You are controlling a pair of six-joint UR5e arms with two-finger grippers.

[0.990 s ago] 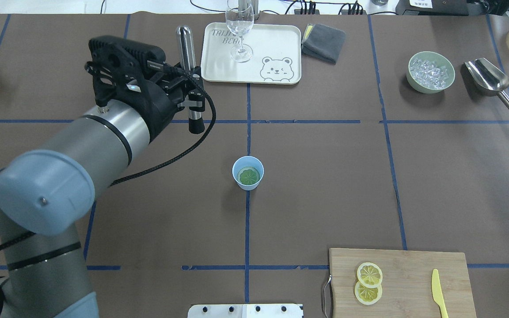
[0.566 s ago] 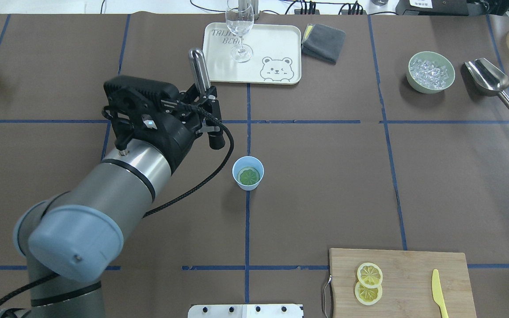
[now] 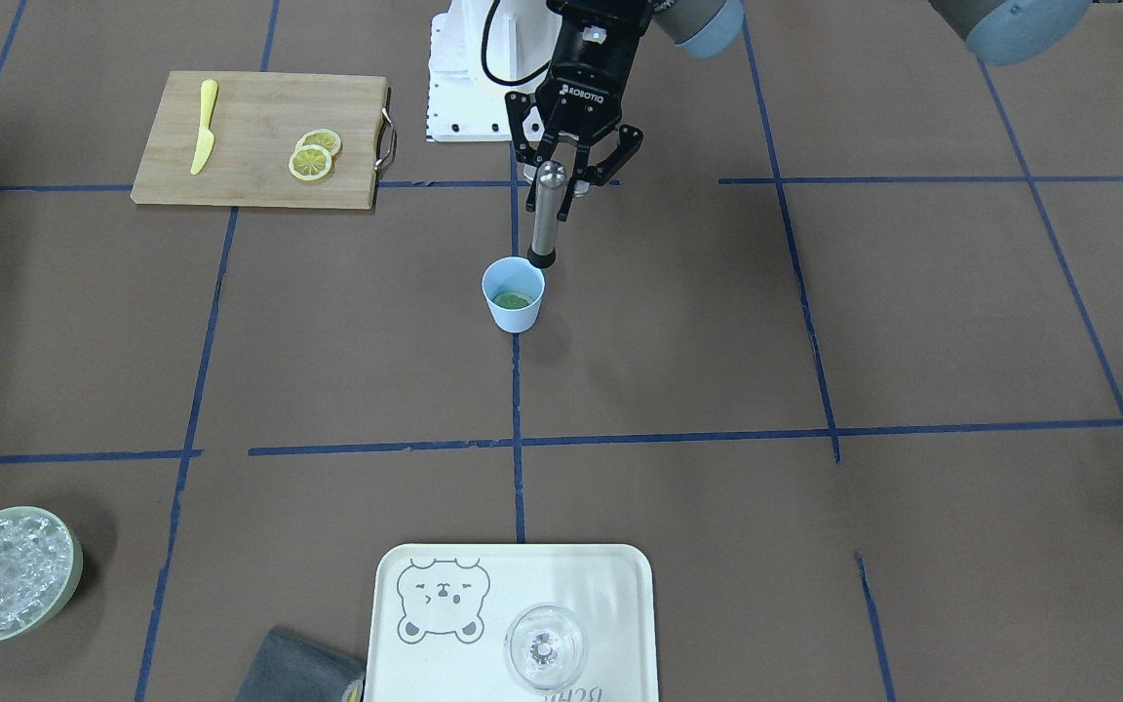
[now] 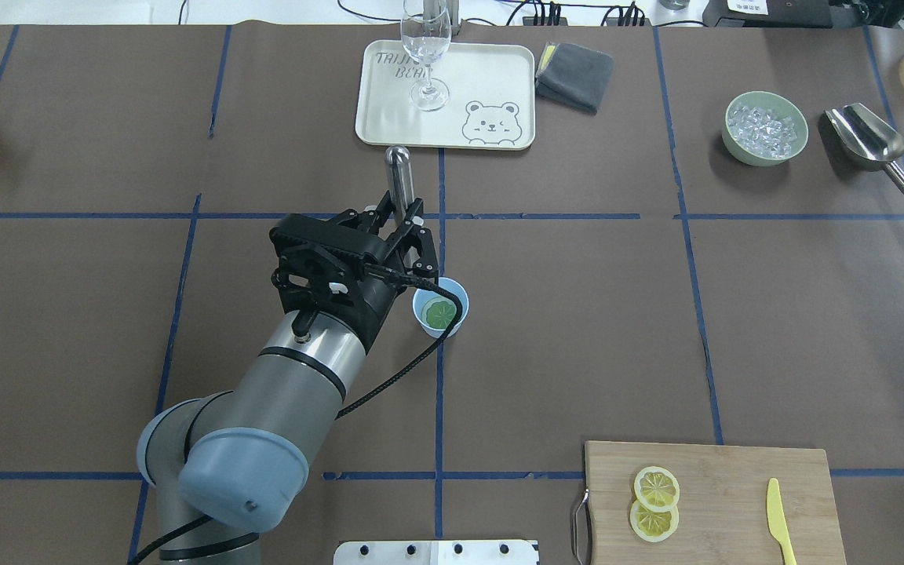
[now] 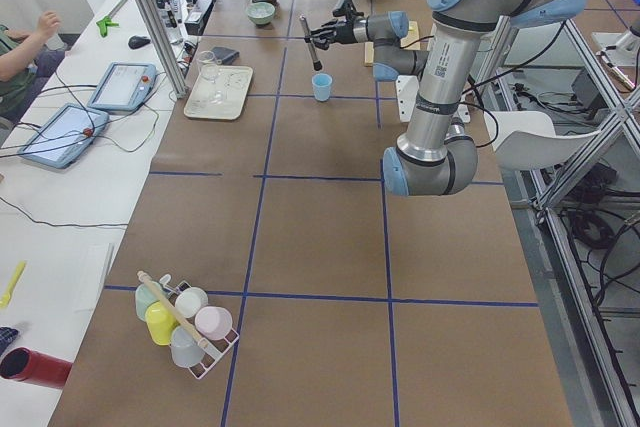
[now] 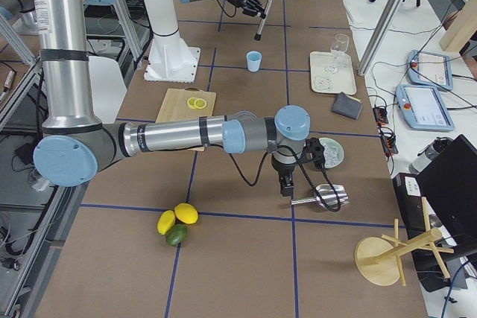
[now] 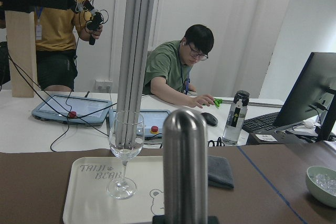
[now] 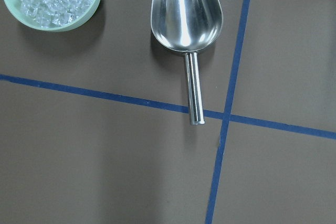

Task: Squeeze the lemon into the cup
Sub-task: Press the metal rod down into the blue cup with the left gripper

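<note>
The light-blue cup (image 4: 443,329) stands mid-table, also in the front-facing view (image 3: 514,310). A lemon slice (image 4: 441,314) lies flat inside it and looks greenish. Two more lemon slices (image 4: 656,488) lie on the cutting board (image 4: 734,471). My left gripper (image 4: 403,218) is shut on a steel muddler (image 3: 544,219) with a black tip. The muddler is tilted, and its tip hangs just above the cup's rim on the left. My right gripper (image 6: 287,184) hovers near the scoop, and I cannot tell whether it is open or shut.
A cream tray (image 4: 491,78) with a clear glass (image 4: 425,47) sits at the back, with a grey cloth (image 4: 575,74) beside it. The green ice bowl (image 4: 766,129) and steel scoop (image 4: 868,141) are back right. A yellow knife (image 4: 778,522) lies on the board.
My left arm has swung right and towards me with the muddler, from the back left to just beside and over the cup. The cup and the slices have not moved.
</note>
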